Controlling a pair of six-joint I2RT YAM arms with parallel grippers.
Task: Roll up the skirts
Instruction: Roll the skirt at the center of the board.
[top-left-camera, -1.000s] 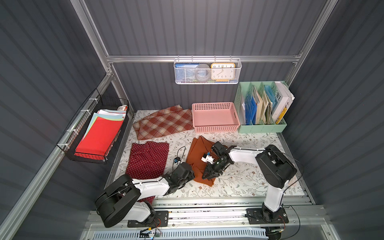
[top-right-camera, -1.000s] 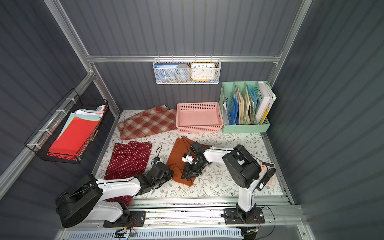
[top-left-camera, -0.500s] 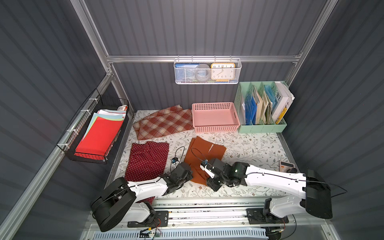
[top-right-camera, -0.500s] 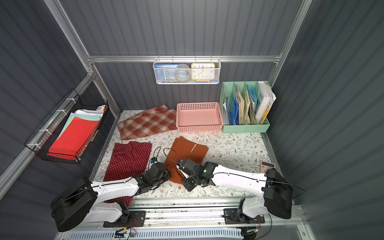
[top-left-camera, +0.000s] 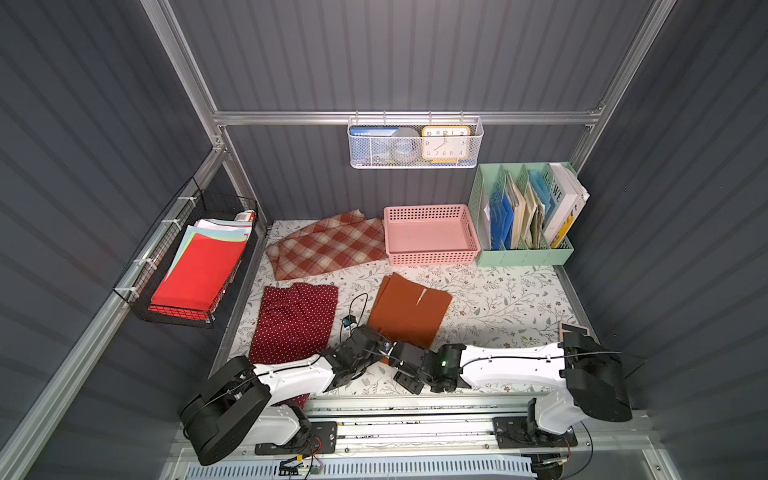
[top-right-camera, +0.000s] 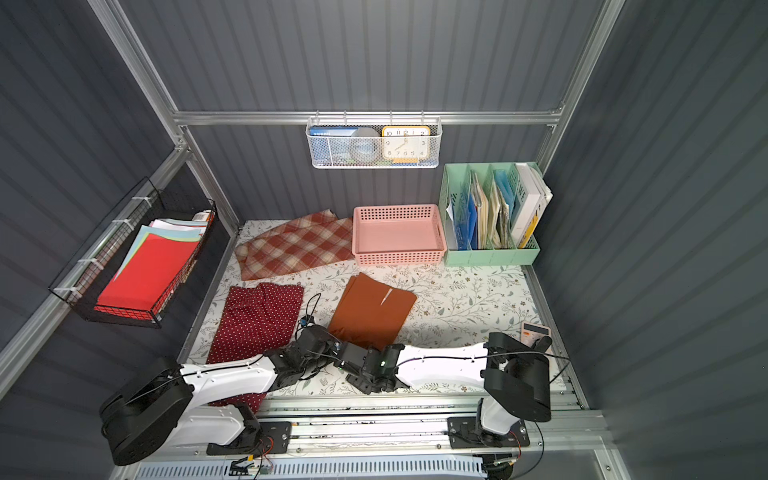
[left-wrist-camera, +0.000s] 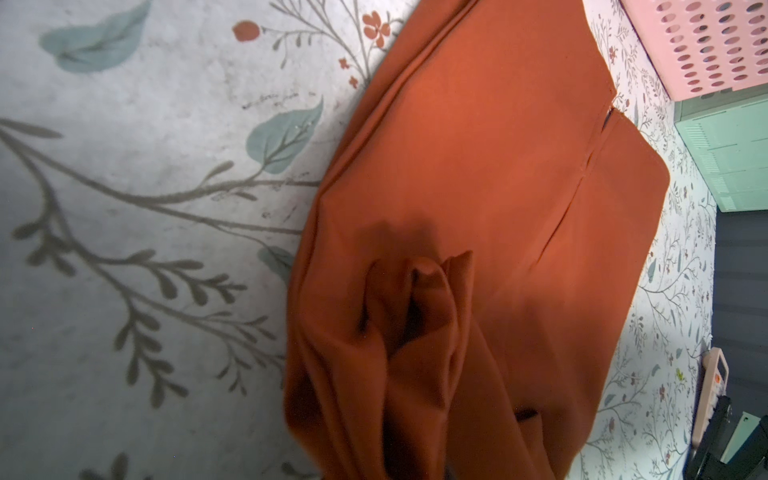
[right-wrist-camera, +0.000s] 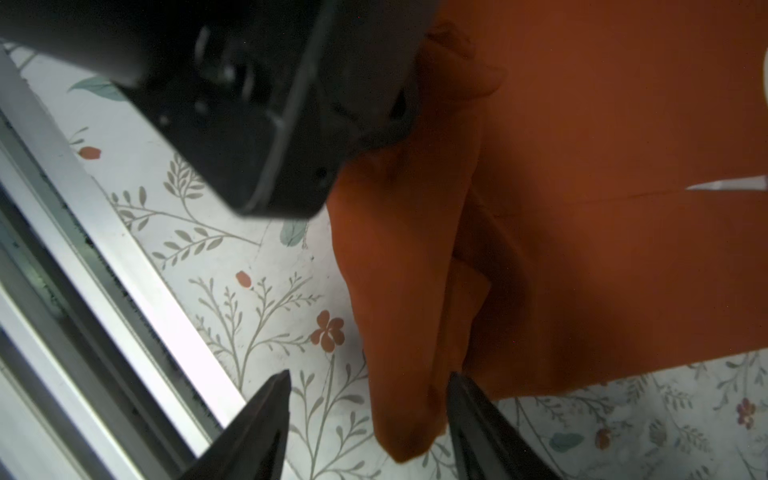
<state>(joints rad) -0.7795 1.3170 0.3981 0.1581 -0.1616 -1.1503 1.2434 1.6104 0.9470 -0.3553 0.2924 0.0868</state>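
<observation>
Dotted skirt (top-left-camera: 295, 324): is being seen spread flat along the left edge of the surface (top-left-camera: 498, 299), its front end being crossed by the left arm (top-left-camera: 291, 374).
Plaid skirt (top-left-camera: 328, 245): is being seen spread flat in the back left corner, just beside the basket (top-left-camera: 430, 235).
Left gripper (top-left-camera: 378, 348): is being held pressed together near the front edge; the orange skirt's bunched front corner is being pinched by it.
Orange skirt (top-left-camera: 409, 309): is being seen mid-surface, flat apart from that gathered corner.
Right gripper (right-wrist-camera: 368, 386): is being held spread, close beside the left gripper; the skirt's front tip is being flanked by its fingers (right-wrist-camera: 469, 415), just beside one of them.
</observation>
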